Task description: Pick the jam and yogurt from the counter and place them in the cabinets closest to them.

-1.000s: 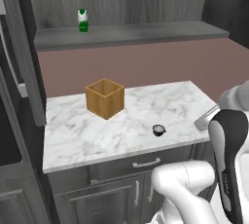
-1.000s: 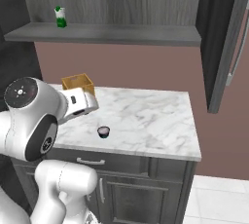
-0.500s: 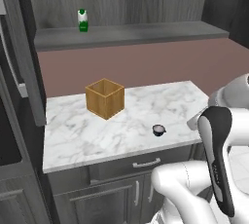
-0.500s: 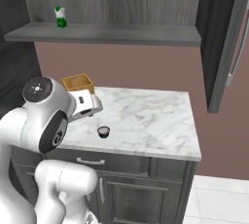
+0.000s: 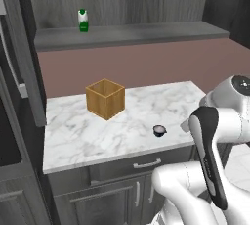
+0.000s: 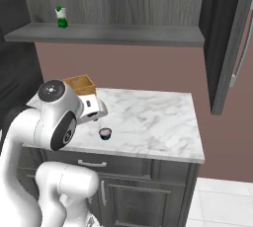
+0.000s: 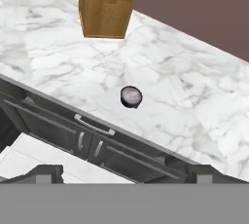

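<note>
Hovering with pincer (image 7: 126, 177) spread wide and empty, aimed down at the small dark cup (image 7: 131, 96) near the surface's (image 7: 194, 101) front edge, likely the next pick. Beyond the cup, a wooden box (image 7: 104, 6). Above, a green-capped bottle (image 5: 83, 20) already on the cabinet shelf (image 5: 146, 34).

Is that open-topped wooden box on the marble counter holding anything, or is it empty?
Cannot tell for sure. The square wooden box stands upright on the white marble counter; the inside walls visible look bare, but its floor is hidden.
</note>
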You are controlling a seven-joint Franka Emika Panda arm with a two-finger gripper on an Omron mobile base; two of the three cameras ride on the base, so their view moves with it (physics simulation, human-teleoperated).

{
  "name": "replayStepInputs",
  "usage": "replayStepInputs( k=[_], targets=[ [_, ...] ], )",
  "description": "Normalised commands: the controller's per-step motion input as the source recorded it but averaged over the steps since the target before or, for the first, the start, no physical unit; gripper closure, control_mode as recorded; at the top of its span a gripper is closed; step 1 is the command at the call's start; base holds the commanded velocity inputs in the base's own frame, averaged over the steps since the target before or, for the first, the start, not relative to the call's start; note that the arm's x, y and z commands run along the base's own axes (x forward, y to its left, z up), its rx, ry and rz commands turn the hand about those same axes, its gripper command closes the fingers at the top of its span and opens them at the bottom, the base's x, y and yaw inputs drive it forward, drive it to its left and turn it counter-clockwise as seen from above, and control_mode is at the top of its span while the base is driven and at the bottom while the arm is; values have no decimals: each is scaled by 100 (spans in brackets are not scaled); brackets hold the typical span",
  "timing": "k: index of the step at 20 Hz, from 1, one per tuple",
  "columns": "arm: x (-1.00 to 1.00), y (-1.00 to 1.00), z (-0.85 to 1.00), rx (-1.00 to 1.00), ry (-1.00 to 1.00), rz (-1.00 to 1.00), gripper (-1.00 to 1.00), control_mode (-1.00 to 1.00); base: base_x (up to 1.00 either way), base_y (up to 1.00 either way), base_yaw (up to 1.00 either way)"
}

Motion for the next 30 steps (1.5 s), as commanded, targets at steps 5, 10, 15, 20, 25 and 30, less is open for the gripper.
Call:
replayStepInputs(
  k=[5, 10, 15, 20, 25, 30],
  targets=[
    [18, 7, -54, 0, -3, 0, -100, -100, 0, 0, 0],
    [20, 9, -56, 0, -4, 0, -100, -100, 0, 0, 0],
    [25, 10, -56, 0, -6, 0, -100, -100, 0, 0, 0],
    [26, 7, -55, 0, -8, 0, -100, -100, 0, 0, 0],
    [32, 3, -54, 0, -8, 0, -100, -100, 0, 0, 0],
    [35, 2, -53, 0, -7, 0, -100, -100, 0, 0, 0]
  ],
)
